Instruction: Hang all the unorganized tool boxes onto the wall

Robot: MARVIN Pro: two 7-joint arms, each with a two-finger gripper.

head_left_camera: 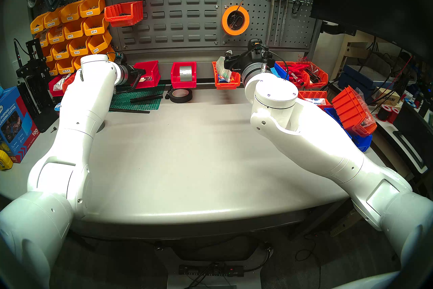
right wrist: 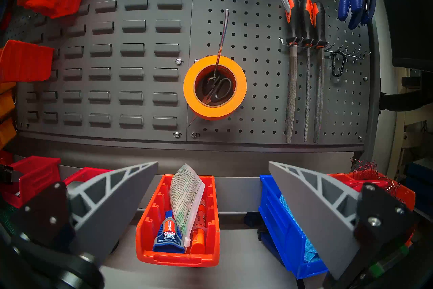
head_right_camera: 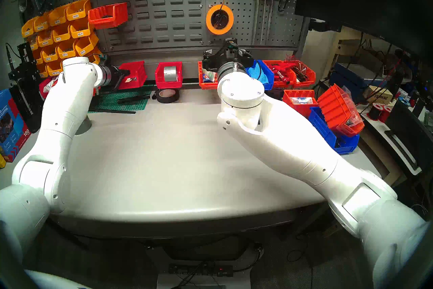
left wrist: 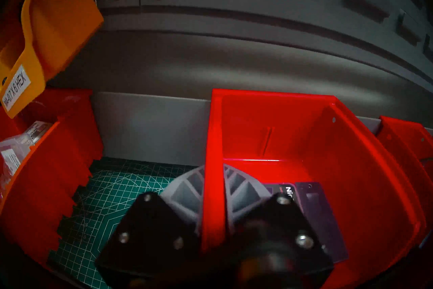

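Note:
The plain red tool box (head_left_camera: 150, 74) (left wrist: 328, 164) with small cards (left wrist: 316, 211) inside stands at the back left, over the green mat. My left gripper (head_left_camera: 139, 73) (left wrist: 213, 168) is shut on its left side wall, one finger inside and one outside. The long orange ribbed tool box (head_left_camera: 226, 81) (right wrist: 178, 255), holding a white-green packet and glue tubes, rests below the wall (head_left_camera: 178, 0) (right wrist: 131, 52). My right gripper (head_left_camera: 225, 61) (right wrist: 213, 163) hovers open just in front of it, its fingers (right wrist: 117, 187) spread wider than the box.
A red bin with a silver tape roll (head_left_camera: 184, 74) stands between the two boxes, a black tape roll (head_left_camera: 180, 95) before it. Three orange bins (head_left_camera: 123, 13) and yellow labelled bins (head_left_camera: 70, 31) hang on the wall's left. A blue bin (right wrist: 288, 223) flanks the orange box.

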